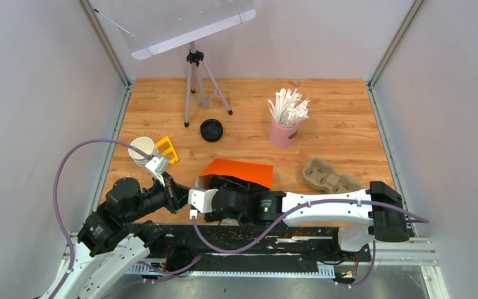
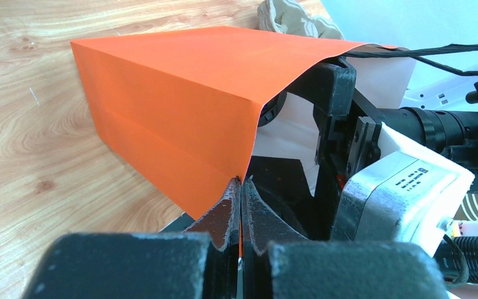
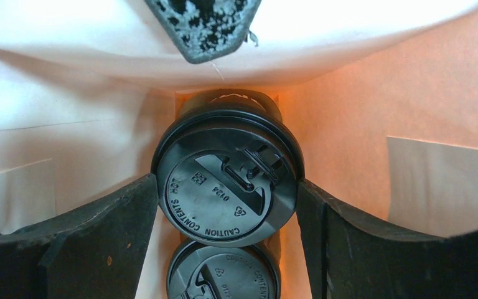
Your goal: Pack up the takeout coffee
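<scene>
An orange paper bag (image 1: 239,171) stands tilted near the table's front edge, mouth toward the arms. My left gripper (image 2: 241,182) is shut on the bag's (image 2: 180,106) mouth edge. My right gripper (image 3: 227,187) reaches inside the bag, and its fingers (image 3: 121,218) press both sides of the black lid of a takeout coffee cup (image 3: 227,168). A second lidded cup (image 3: 224,274) lies just below it in the bag. In the top view the bag hides the right fingers and both cups. A lidless white cup (image 1: 142,149) stands at the left.
A loose black lid (image 1: 211,129) lies mid-table. A pink cup of white straws (image 1: 284,128) stands behind the bag, a brown pulp tray (image 1: 331,176) to its right. A tripod (image 1: 196,81) stands at the back, and a yellow piece (image 1: 168,148) rests by the white cup.
</scene>
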`<state>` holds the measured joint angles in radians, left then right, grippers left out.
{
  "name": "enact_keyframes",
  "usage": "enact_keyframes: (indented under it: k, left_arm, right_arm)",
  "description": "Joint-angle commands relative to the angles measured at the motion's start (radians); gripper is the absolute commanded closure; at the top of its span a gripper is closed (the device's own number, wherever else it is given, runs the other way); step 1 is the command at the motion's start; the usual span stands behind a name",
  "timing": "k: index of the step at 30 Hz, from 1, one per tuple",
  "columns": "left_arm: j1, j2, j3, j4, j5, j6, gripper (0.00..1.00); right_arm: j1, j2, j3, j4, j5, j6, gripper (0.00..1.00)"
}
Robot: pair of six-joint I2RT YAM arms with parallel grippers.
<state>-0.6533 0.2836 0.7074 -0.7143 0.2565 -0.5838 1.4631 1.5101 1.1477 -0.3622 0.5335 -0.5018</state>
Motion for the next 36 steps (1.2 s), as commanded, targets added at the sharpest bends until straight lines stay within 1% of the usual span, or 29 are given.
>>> enact_keyframes:
  k: [1, 10, 21, 36]
  left_arm:
    - [-0.003, 0.008, -0.009, 0.033, 0.011, -0.015, 1.00]
    - [-0.004, 0.010, -0.005, 0.031, 0.003, -0.016, 1.00]
    - [-0.004, 0.003, -0.003, 0.038, 0.006, -0.044, 1.00]
    - [-0.003, -0.022, -0.041, 0.050, 0.007, -0.145, 1.00]
  right_arm:
    - [0.007, 0.002, 0.056, -0.045, 0.056, -0.021, 0.22]
    - [0.007, 0.042, 0.102, -0.132, 0.057, -0.016, 0.21]
    - [-0.002, 0.075, 0.063, -0.072, 0.081, -0.032, 0.21]
    - [-0.025, 0.080, 0.012, -0.009, 0.111, -0.059, 0.21]
